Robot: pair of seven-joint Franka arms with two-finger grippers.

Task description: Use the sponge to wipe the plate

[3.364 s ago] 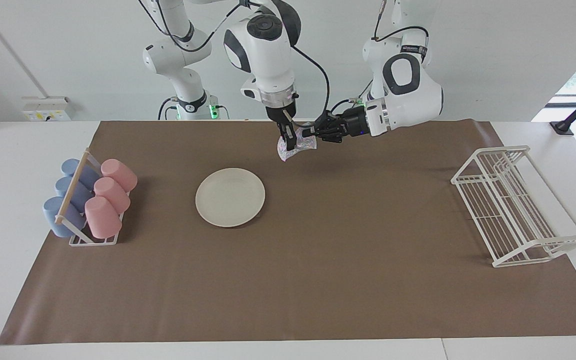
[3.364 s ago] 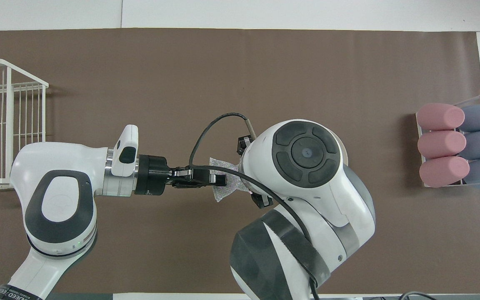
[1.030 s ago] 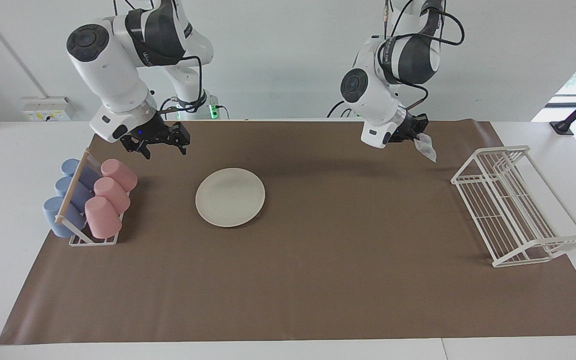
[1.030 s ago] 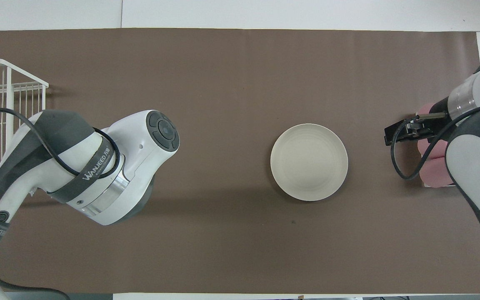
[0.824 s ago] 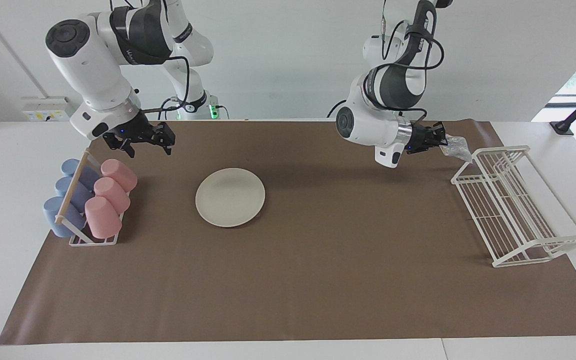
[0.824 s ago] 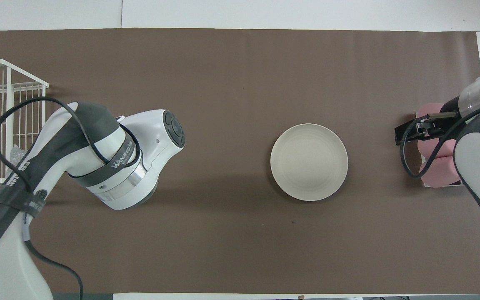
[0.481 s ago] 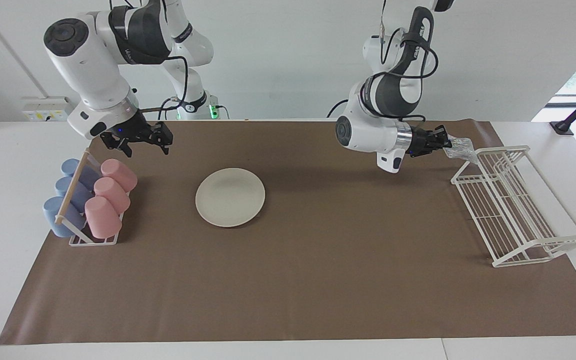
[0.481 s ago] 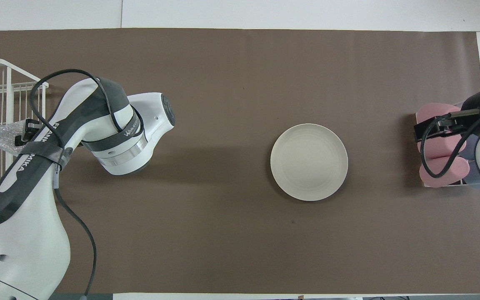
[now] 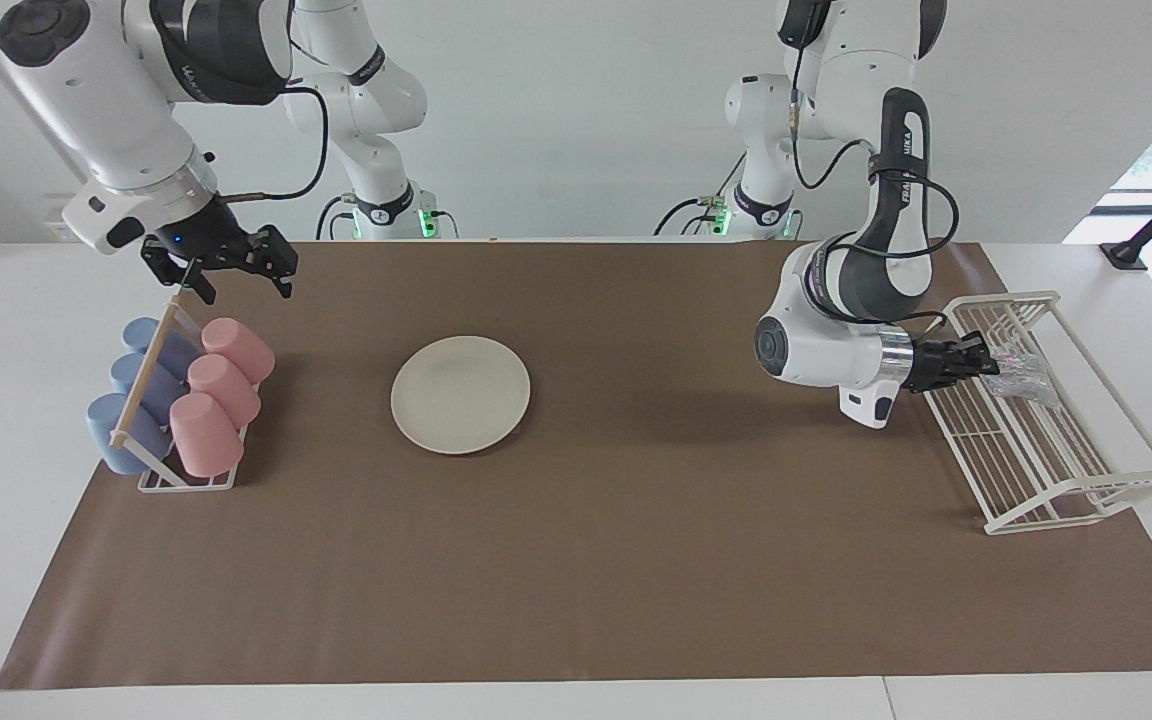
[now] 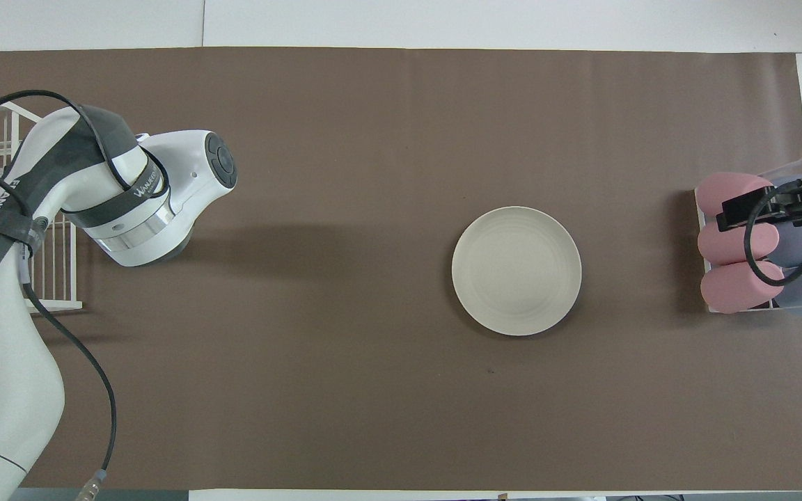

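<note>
Evidently at the sponge-and-rack end of the job, not the wiping itself. Judged from the layout alone: either parking the sponge (image 9: 1022, 377) in the white wire rack (image 9: 1086, 480) or fetching it from there. Cannot say which.

Left gripper (image 9: 978, 361) reaching level into the rack over its rail on the plate's side, with the sponge held in its closed fingers over the rack's wires. It is clamped on the wad, not clear of it.

Plate (image 9: 460, 394) flat on the brown mat (image 9: 636, 560), well apart from the rack toward the right arm's end of the table, bare, with nothing on it or over it. No telling from its surface whether wiped or not.

Right gripper (image 9: 224, 262) waiting with jaws spread and empty, far from the rack, up over the pink cups (image 9: 219, 392) in the cup holder (image 9: 186, 482) at the right arm's end.

Next move, if putting away: let go, then draw straight back out of the rack without snagging the wires or dragging the wad along. If fetching: keep a firm grip on the crumpled mesh, lift clear of the rail, carry from the rack to the plate, then press lightly and sweep. Soft, springy wad, likely to catch on wire; light plate, likely to slide if pushed sideways without a hold.
</note>
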